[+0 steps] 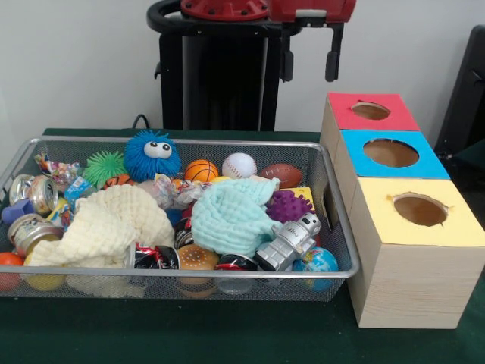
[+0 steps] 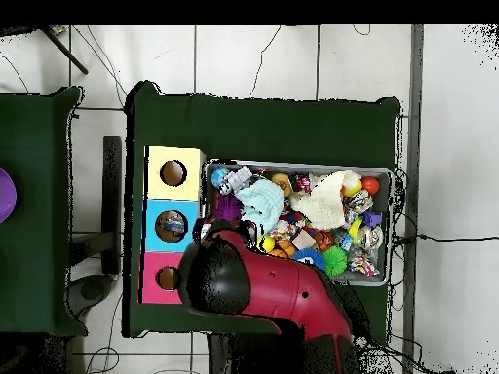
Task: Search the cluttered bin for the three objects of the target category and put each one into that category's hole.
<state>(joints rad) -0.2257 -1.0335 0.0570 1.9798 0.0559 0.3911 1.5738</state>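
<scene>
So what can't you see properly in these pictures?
- Tool: in the front view the arm is cut off by the top edge; in the overhead view the arm itself covers it.
- Under the two cloths, cream and mint: whatever lies beneath is hidden.
- Inside the red and yellow holes: too dark to tell.
- Overhead, some of the toys in the bin are too small to name.

You won't find any text you can read here. The cans (image 1: 155,256) along the wire bin's (image 1: 345,250) 6 o'clock edge carry red, white and black printing, but no word or brand resolves. The three box tops (image 1: 390,154) at 3 o'clock bear no labels or numbers.
</scene>
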